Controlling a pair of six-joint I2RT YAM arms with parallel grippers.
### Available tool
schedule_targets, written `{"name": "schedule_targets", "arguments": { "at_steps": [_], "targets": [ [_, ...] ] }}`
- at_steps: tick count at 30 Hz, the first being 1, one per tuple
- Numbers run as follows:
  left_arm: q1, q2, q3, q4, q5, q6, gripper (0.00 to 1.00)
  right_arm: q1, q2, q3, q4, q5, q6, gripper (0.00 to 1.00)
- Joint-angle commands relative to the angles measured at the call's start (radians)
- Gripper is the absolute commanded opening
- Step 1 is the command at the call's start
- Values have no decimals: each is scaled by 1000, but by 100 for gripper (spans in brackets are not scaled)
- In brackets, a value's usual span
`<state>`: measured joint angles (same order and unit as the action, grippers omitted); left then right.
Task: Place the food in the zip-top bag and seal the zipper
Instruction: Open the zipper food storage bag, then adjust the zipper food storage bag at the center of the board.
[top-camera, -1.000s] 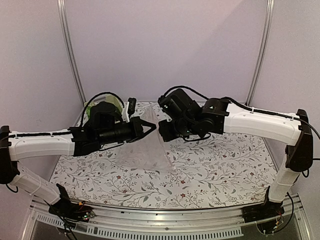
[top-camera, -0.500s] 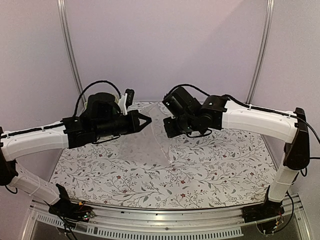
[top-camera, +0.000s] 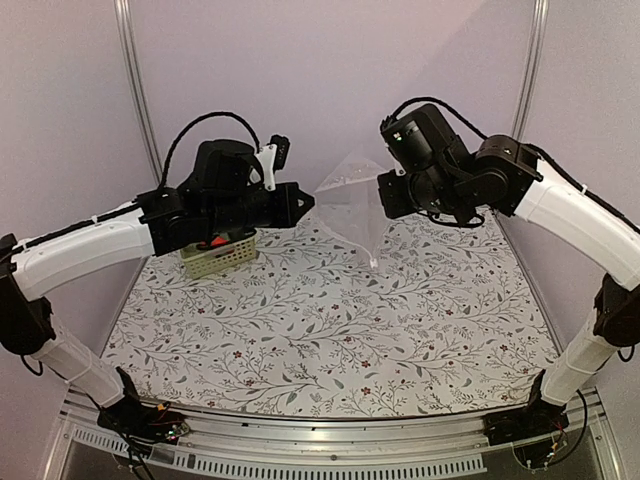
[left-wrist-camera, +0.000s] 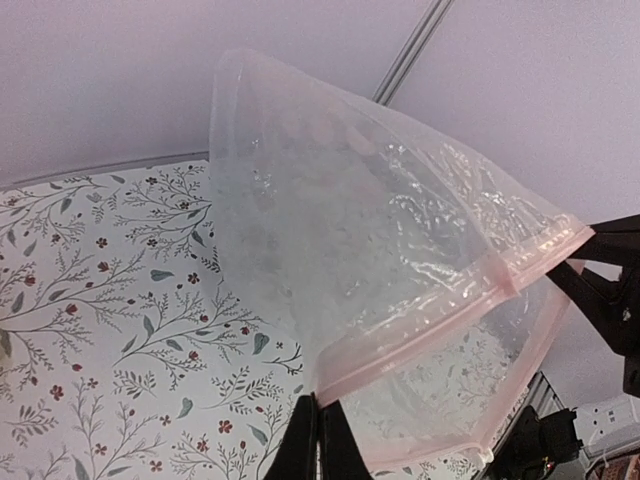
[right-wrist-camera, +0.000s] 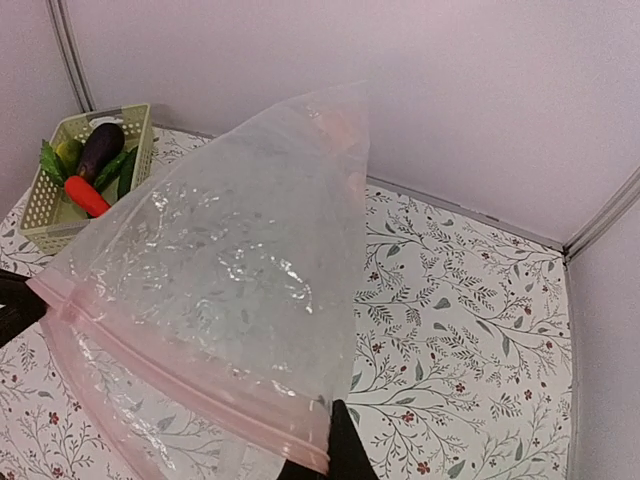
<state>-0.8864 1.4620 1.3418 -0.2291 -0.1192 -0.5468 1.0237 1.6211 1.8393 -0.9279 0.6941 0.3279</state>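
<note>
The clear zip-top bag (top-camera: 352, 205) hangs in the air between my two grippers, mouth held open, body sticking out toward the back wall. My left gripper (top-camera: 308, 199) is shut on the bag's left mouth corner; in the left wrist view (left-wrist-camera: 320, 425) its jaws pinch the pink zipper (left-wrist-camera: 440, 310). My right gripper (top-camera: 383, 192) is shut on the right corner, seen in the right wrist view (right-wrist-camera: 335, 445) on the zipper (right-wrist-camera: 180, 385). The food (right-wrist-camera: 95, 165), a purple eggplant, orange carrot and green pieces, lies in the pale green basket (right-wrist-camera: 45, 205).
The basket (top-camera: 218, 258) stands at the back left of the floral tablecloth (top-camera: 330, 340), partly under my left arm. Purple walls with metal posts (top-camera: 135, 90) close in the back and sides.
Both grippers have risen and moved apart, lifting the bag off the table and stretching its mouth open. The basket, mostly hidden before, now shows under the left arm.
</note>
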Motion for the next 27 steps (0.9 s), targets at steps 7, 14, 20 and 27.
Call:
{"name": "schedule_targets", "arguments": {
  "at_steps": [7,14,20,27],
  "targets": [
    [6,28,-211,199,176,-119,36,0,74,-62,-51,-114,96,0],
    [-4,-46,-394,429,244,-257,92,0,124,-61,8,-191,137,0],
    [-40,-24,-451,544,254,-346,100,0,147,-54,32,-211,162,0],
    [-73,44,-399,538,196,-381,100,0,157,-52,50,-224,194,0]
  ]
}}
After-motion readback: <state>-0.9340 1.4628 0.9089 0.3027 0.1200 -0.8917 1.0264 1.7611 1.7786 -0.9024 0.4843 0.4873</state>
